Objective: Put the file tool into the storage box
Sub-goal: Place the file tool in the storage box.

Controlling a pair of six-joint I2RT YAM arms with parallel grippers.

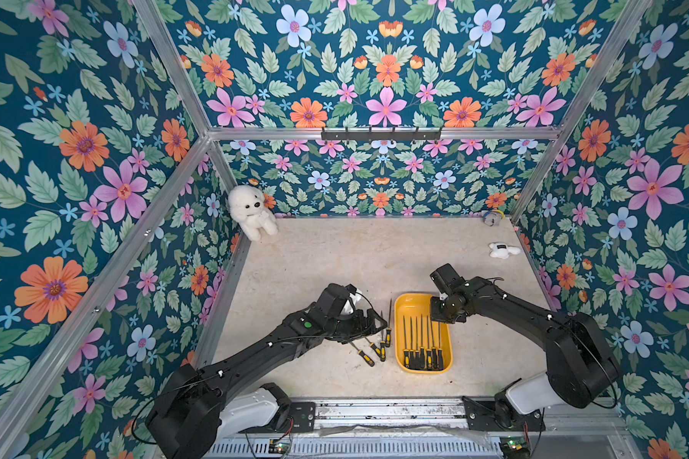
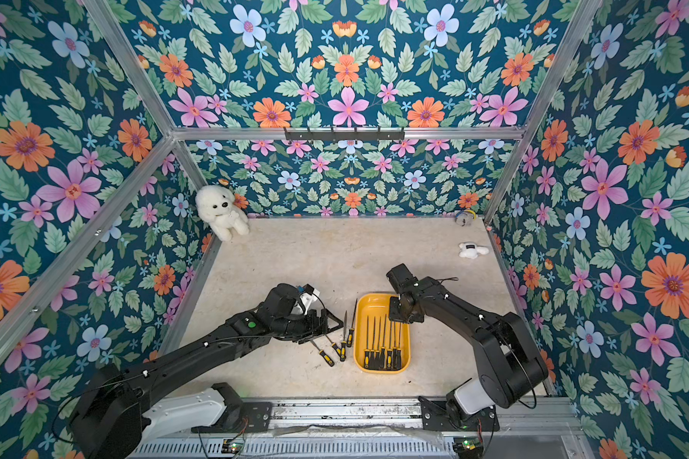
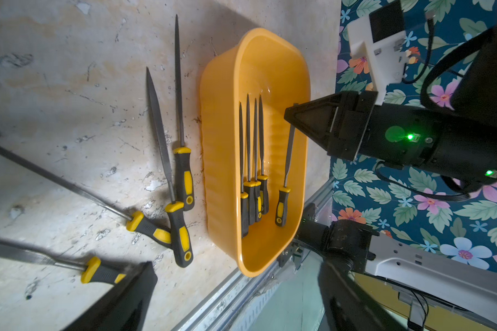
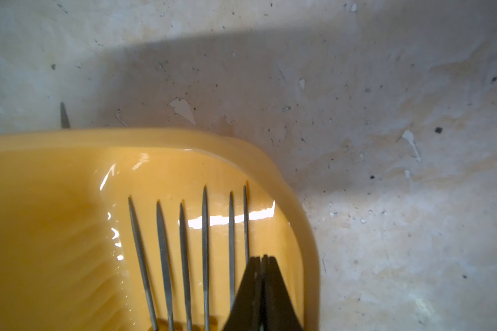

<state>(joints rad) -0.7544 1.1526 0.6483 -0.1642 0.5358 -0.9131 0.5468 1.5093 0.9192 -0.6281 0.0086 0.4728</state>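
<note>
Glossy yellow plastic box [image 3: 221, 160], rounded corners, holds slim grey steel files [image 3: 255, 137]. Left gripper [image 1: 374, 330] fingers spread; right gripper [image 4: 261, 259] fingers pressed together.

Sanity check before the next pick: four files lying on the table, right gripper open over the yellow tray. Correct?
One thing is off. The right gripper is shut, not open: the right wrist view shows its jaws pressed together over the yellow tray. The rest stands: four files lie on the table, as the left wrist view shows.
</note>
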